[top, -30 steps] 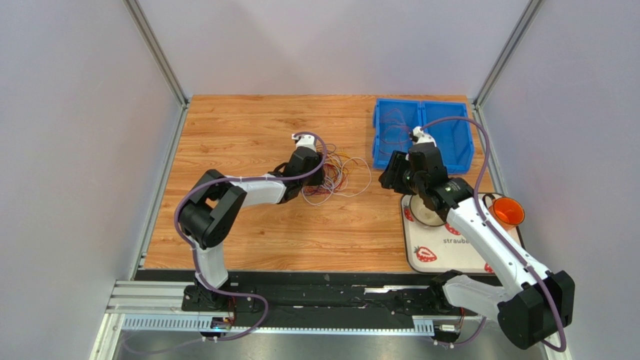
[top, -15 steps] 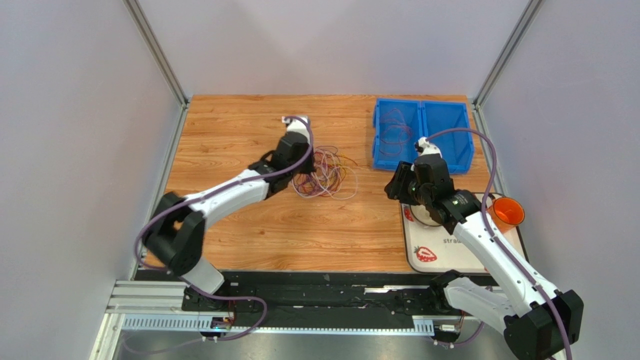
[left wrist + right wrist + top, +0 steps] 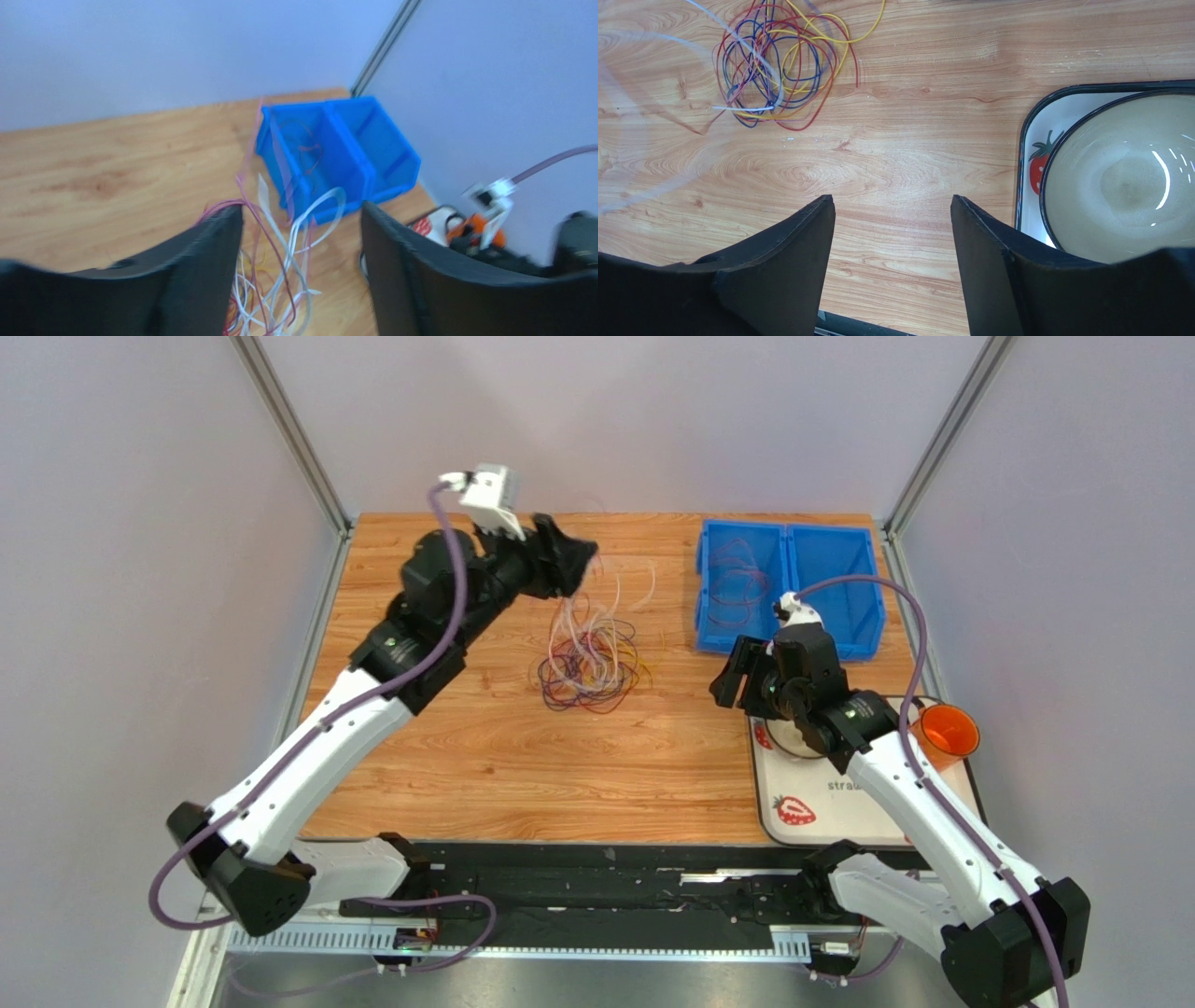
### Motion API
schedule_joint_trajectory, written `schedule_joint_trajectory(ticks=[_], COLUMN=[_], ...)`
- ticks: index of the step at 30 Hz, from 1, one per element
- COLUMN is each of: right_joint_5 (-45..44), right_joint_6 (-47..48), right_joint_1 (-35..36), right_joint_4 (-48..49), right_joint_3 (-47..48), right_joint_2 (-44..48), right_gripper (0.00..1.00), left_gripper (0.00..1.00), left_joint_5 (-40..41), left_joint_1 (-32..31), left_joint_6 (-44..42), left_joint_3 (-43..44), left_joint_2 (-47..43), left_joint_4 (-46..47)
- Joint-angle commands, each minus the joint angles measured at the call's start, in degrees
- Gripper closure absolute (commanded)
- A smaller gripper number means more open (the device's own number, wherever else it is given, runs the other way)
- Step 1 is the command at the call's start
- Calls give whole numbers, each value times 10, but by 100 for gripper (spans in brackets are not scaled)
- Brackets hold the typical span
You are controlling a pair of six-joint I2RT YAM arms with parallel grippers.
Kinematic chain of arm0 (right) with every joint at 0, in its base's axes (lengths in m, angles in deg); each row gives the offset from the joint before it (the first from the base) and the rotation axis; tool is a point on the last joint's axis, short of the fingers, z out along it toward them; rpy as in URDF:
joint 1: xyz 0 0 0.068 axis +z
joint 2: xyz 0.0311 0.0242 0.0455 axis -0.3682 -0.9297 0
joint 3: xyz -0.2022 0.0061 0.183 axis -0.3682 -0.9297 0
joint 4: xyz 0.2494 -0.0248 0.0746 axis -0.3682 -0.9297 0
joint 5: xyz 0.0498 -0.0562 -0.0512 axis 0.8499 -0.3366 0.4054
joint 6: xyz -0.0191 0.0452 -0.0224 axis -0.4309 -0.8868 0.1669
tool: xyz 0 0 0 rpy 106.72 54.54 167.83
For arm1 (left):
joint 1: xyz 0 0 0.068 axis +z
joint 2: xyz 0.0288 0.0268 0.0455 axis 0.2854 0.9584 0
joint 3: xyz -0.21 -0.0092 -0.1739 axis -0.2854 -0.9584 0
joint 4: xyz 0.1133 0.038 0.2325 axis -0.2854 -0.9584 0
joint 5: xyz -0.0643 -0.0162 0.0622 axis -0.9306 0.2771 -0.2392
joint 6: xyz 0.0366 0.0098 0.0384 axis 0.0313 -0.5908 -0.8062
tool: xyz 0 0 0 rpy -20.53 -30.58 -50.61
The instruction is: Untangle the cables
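Cables point(image 3: 589, 665) lie as one tangled pile mid-table, a bit nearer the far edge than the near one, well apart from the L and R edges. Table point(image 3: 421, 770) shows bare wood from the pile out to the L edge and down to the near edge; that's the widest free room. Walls point(image 3: 140, 616) stand close along the L, far and R edges. Blue bin point(image 3: 828, 602) fills the far R corner, w/ a few thin strands in its L compartment and only a narrow strip of wood btw bin and pile. Tray point(image 3: 821, 826) sits at the near R corner w/ bowl point(image 3: 1123, 182) on it and orange cup point(image 3: 950, 732) at its far R corner.

L claw point(image 3: 300, 210) hangs high over the pile's far side, fingers point(image 3: 203, 266) spread. White, pink and red strands run up from the pile into the gap; can't tell if they catch on a finger. R claw point(image 3: 892, 203) hovers low btw pile and tray, also spread, nothing btw its fingers.

Vs half a sec ago: L arm point(image 3: 351, 728) was stretched low w/ claw at the pile's L side. Now it's raised toward the far edge, and the pile is drawn into a taller, narrower bunch. Vs 1 sec ago: the wide loop toward the bin is gone. R arm point(image 3: 912, 798) has barely moved, its claw just slightly nearer the near edge.
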Motion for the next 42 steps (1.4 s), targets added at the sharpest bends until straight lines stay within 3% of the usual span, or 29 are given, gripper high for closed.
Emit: schedule_joint_trajectory(ticks=[1, 10, 20, 29, 42], right_joint_5=[-10, 19, -14, -35, -42], right_joint_6=[5, -7, -51, -45, -46], right_joint_1=[3, 18, 153, 162, 162], right_joint_4=[-5, -3, 62, 68, 114], right_joint_3=[6, -3, -9, 21, -3], right_joint_2=[23, 31, -73, -144, -197], right_gripper=[32, 34, 40, 42, 44], left_gripper=[22, 24, 30, 33, 35], left_joint_5=[-23, 57, 17, -6, -8], left_joint_1=[-2, 3, 55, 70, 71], left_joint_6=[19, 47, 90, 86, 91], left_joint_3=[-82, -196, -346, -414, -428], left_joint_2=[59, 39, 85, 82, 81], left_joint_4=[-65, -46, 132, 226, 245])
